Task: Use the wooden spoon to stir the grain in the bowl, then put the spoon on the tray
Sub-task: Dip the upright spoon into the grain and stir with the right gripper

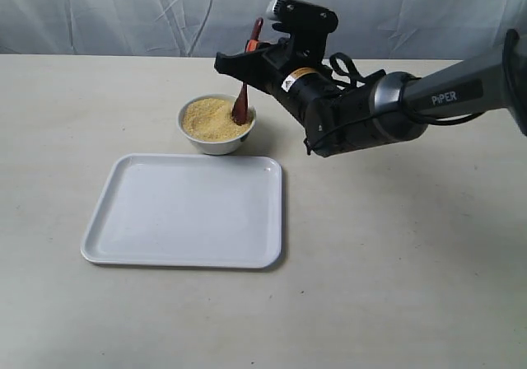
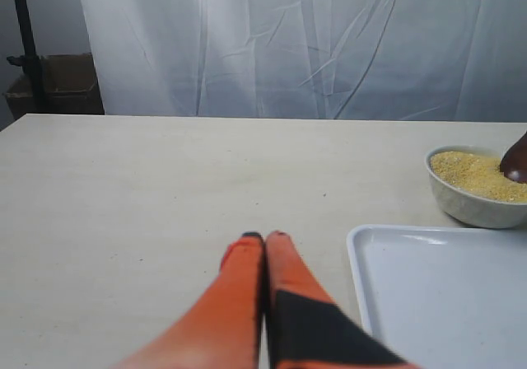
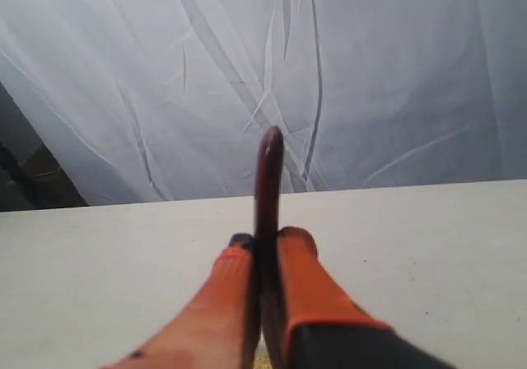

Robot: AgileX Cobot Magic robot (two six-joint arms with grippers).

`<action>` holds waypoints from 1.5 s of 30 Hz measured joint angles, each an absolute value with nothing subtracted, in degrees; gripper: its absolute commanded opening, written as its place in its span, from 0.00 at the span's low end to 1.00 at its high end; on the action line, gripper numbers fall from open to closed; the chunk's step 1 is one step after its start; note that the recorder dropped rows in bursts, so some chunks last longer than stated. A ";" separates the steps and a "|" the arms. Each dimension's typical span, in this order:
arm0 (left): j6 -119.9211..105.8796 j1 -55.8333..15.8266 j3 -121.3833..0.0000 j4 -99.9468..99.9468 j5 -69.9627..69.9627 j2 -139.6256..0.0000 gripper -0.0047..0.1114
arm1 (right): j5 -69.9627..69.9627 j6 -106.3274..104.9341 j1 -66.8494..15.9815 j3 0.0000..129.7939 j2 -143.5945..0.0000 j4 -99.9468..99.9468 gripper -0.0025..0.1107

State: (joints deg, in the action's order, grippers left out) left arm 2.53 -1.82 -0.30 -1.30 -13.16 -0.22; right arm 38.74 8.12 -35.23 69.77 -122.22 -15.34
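Beyond the far rim of the tray [image 1: 185, 212], toward the back of the bench [image 1: 412, 262], sits the bowl [image 1: 216, 145]. It is just beside the tray, and whether the two touch is hard to tell from where I stand. The bowl is filled nearly to the brim with the grain [image 1: 206, 119]. The wooden spoon [image 1: 241, 107] stands almost upright in it, with its oval head pushed into the grain on the bowl's right side, so the lower edge of the head is buried.

The right arm [image 1: 403, 97] reaches in from the right. The right jaws are clamped on the spoon's handle partway up, and the handle's tip pokes out above them. The right wrist camera makes the grip plain: two orange fingers [image 3: 309, 287] pinch the dark handle with no gap (the spoon's head and the grain are blocked by those same fingers).

The left arm lies outside the exterior view altogether. Its own camera shows the left jaws pressed together with nothing between them, held well above the bench, with a corner of the tray in view. In that view the bowl is cut off at the picture's edge, and only a dark bit of the spoon's head shows.

A small dark mark on the bowl's outer wall is too small to read. White cloth [image 1: 123, 15] hangs behind the bench.
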 measured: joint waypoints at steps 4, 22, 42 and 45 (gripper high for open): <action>2.53 -1.82 -0.30 -1.30 -13.16 -0.22 0.04 | 39.24 8.12 -35.90 69.91 -123.29 -14.73 0.01; 2.53 -1.82 -0.30 -1.30 -13.16 -0.22 0.04 | 38.63 5.17 -37.61 72.13 -121.58 -13.61 0.01; 2.53 -1.82 -0.30 -1.30 -13.16 -0.22 0.04 | 39.64 7.51 -37.50 72.25 -125.34 -16.24 0.01; 2.53 -1.82 -0.30 -1.30 -13.16 -0.22 0.04 | 39.55 7.83 -37.50 72.25 -123.88 -15.53 0.01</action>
State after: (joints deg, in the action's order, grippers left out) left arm 2.53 -1.82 -0.30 -1.30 -13.16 -0.22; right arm 39.55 7.83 -37.50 72.25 -123.88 -15.53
